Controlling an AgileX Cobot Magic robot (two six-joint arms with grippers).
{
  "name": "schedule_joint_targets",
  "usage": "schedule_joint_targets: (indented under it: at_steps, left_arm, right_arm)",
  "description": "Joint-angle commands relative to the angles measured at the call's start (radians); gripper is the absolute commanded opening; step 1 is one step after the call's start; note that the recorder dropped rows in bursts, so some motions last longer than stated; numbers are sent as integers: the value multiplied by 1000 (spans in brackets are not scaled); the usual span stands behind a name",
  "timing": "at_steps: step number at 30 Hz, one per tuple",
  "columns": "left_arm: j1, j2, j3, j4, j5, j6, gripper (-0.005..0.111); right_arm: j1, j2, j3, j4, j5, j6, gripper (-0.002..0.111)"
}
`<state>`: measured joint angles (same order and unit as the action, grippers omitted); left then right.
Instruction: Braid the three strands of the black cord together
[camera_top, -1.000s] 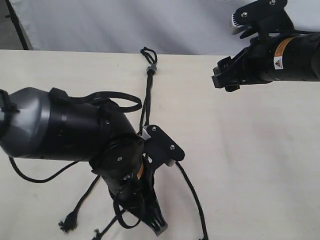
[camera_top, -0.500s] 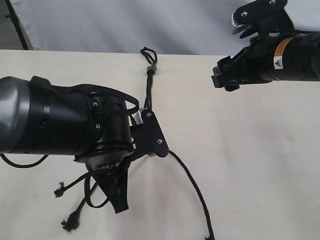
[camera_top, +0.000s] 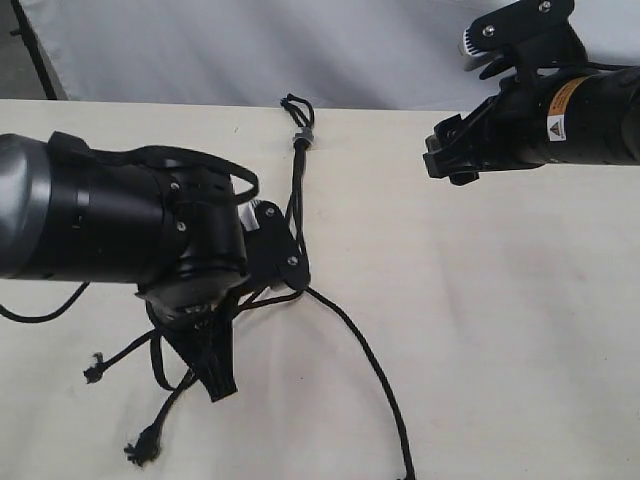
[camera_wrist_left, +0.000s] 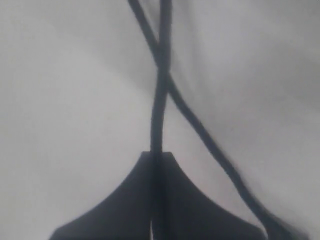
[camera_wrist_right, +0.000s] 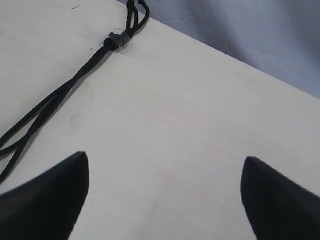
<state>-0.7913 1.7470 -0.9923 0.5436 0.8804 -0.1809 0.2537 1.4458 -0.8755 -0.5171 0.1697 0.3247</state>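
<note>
The black cord lies on the pale table, its knot with the grey clip (camera_top: 303, 138) and short loop (camera_top: 295, 103) at the far edge. The clip (camera_wrist_right: 115, 40) also shows in the right wrist view, with strands (camera_wrist_right: 45, 110) trailing away. My left gripper (camera_top: 220, 390) (camera_wrist_left: 156, 156) is shut on one strand (camera_wrist_left: 159, 110), which a second strand (camera_wrist_left: 200, 130) crosses. The third strand (camera_top: 370, 360) curves off to the lower right. Two frayed tips (camera_top: 95, 370) (camera_top: 142, 452) lie to the left. My right gripper (camera_top: 445, 160) (camera_wrist_right: 165, 170) hovers open, to the right of the knot, holding nothing.
A white cloth backdrop (camera_top: 250, 50) hangs behind the table's far edge. The bulky left arm (camera_top: 100, 235) with its smooth cable (camera_top: 40, 315) covers the middle part of the strands. Bare tabletop (camera_top: 500, 330) lies to the right.
My left arm has swung left and away from the table's near edge, pulling its strand along. That strand's tip has shifted left. The right arm has stayed still.
</note>
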Motion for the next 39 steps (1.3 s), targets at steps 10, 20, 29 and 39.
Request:
schedule_joint_targets:
  at_steps: [10, 20, 29, 39]
  left_arm:
    - [209, -7, 126, 1, -248, 10, 1]
    - [220, -7, 216, -207, -411, 58, 1]
    - [120, -7, 218, -758, -333, 489, 1]
    - [199, -132, 216, -724, -391, 502, 1]
  right_arm:
    - [-5, -8, 3, -7, -7, 4, 78]
    - [-5, -8, 3, -7, -15, 4, 78]
    - [-5, -8, 3, -7, -19, 4, 78]
    - [-5, -8, 3, -7, -19, 4, 78]
